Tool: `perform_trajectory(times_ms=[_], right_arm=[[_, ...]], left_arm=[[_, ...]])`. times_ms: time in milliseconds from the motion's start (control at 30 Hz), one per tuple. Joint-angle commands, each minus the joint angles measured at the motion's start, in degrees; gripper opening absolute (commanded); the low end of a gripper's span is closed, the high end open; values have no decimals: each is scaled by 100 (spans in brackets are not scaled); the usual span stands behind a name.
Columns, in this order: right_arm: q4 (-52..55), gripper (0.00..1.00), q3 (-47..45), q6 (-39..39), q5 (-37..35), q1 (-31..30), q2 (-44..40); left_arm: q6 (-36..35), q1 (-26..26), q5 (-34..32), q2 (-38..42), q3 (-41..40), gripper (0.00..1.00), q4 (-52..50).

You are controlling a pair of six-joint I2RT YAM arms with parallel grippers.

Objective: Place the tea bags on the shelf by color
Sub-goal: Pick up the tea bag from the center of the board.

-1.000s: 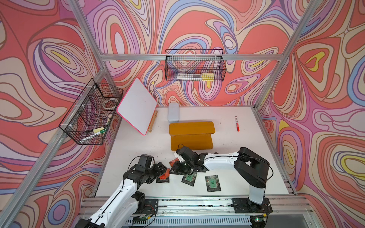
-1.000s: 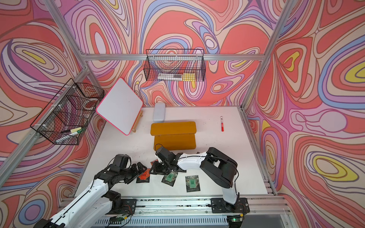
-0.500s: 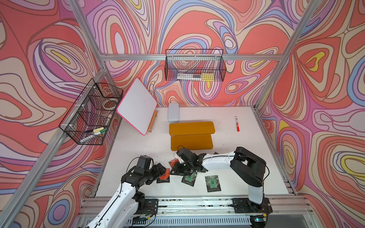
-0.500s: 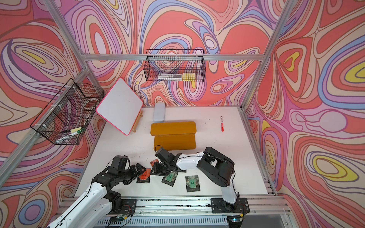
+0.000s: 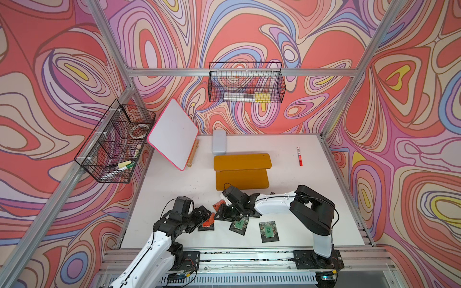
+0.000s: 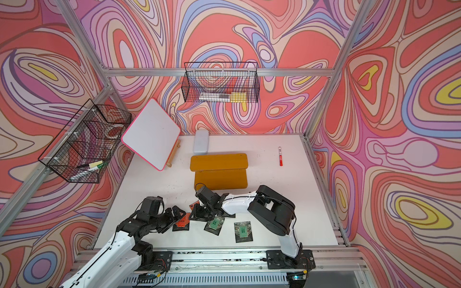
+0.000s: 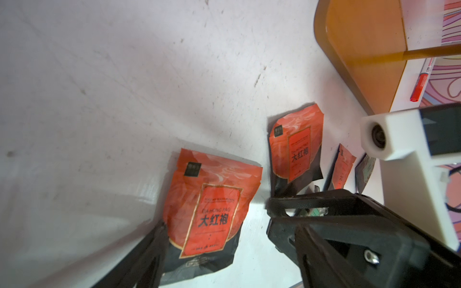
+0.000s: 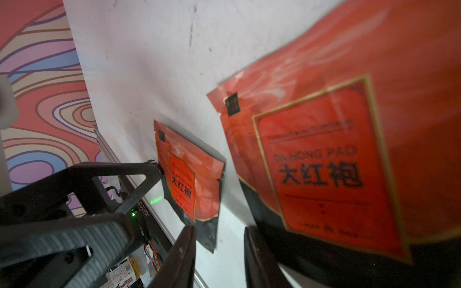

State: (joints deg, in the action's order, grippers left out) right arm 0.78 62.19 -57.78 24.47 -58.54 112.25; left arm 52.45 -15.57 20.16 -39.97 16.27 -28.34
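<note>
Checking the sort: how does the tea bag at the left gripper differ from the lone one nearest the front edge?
The orange tea bag has an orange-red label; the green tea bag has a green one. The orange tea bag lies between the open fingers of the left gripper; the green tea bag lies apart from it. Both lie flat, label up, on the table, not on the shelf.

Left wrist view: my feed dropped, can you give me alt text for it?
An orange-red tea bag lies flat on the white table between the open left gripper's fingers. Beyond it are a second orange-red tea bag, a third one, a corner of the yellow shelf and a red marker.
</note>
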Motion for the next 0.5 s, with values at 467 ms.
perform_trajectory(times_ms=[467], right_arm=[[-19, 35, 276, -251, -14, -32, 325]], left_arm=[[108, -34, 39, -10, -274, 84, 192]])
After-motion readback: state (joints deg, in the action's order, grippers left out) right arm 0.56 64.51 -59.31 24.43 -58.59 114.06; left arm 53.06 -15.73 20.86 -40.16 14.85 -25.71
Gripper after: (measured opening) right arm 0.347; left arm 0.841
